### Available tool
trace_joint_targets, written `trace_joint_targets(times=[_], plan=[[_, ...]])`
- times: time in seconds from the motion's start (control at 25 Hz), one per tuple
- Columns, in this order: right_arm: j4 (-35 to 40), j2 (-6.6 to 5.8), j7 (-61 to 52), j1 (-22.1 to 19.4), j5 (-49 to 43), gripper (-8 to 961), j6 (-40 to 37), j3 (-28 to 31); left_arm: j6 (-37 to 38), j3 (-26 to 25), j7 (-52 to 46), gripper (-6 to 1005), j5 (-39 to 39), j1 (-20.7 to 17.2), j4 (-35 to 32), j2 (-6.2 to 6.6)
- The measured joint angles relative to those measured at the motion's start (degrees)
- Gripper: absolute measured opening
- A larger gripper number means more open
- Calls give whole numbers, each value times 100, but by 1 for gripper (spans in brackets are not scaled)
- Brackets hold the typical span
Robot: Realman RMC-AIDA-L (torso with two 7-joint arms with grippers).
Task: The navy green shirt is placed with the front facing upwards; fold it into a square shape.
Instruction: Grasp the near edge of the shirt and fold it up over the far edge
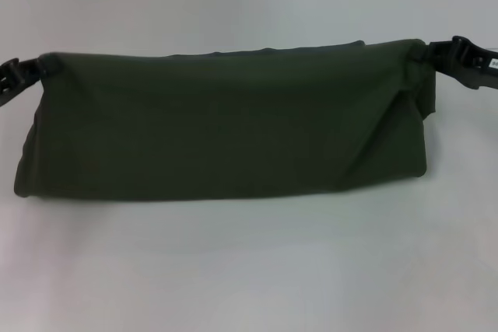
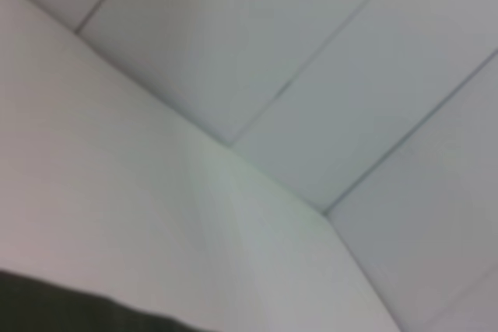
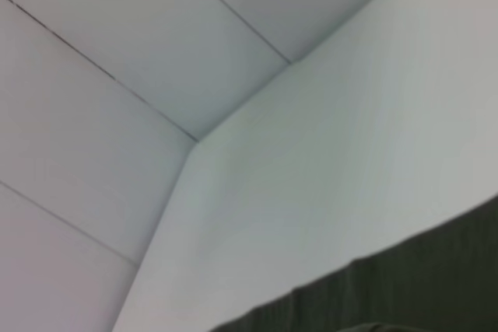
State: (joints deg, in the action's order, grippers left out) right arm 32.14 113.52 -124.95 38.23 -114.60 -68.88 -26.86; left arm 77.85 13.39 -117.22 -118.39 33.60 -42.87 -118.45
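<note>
From the head camera we count one garment and two grippers. The single large dark olive-green cotton shirt (image 1: 226, 126) hangs as a wide, doubled-over band, stretched between the arms and lifted at its top edge; no lettering shows on the face turned to us. Its lower edge sags toward the plain white table (image 1: 249, 270), and we cannot tell whether it touches. The black left gripper (image 1: 19, 74) sits at the shirt's upper left corner, clenched on the cloth. The black right gripper (image 1: 455, 56) sits at the upper right corner, likewise pinching the fabric, which bunches into folds just below it. The table is bare white all around the shirt, and a pale wall rises behind it

In the left wrist camera we see one dark strip of the shirt (image 2: 70, 309) at the frame's edge; the rest is white table surface (image 2: 140, 207) and a pale panelled wall (image 2: 311, 52) with thin seams. No fingers show here

In the right wrist camera we see one dark, ribbed-looking patch of the shirt (image 3: 420, 285) over the white table (image 3: 334, 169), beside pale seamed wall panels (image 3: 85, 114). Again no fingers are visible
</note>
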Motion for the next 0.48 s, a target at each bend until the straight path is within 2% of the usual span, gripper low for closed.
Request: trace_joint_targets(times=[0.2,0.36,0.48], plan=[[-23,271,561,-18,319,92,365,14,-467,15,362,28,404,28,90,-202],[-25,465,1064,-47,669,93,588,14,-812,20,728,29,686,106,365,-253],[-36,554,1371,-53,909,94,751,13,-1072,26,992,29,897,178,578,-256]])
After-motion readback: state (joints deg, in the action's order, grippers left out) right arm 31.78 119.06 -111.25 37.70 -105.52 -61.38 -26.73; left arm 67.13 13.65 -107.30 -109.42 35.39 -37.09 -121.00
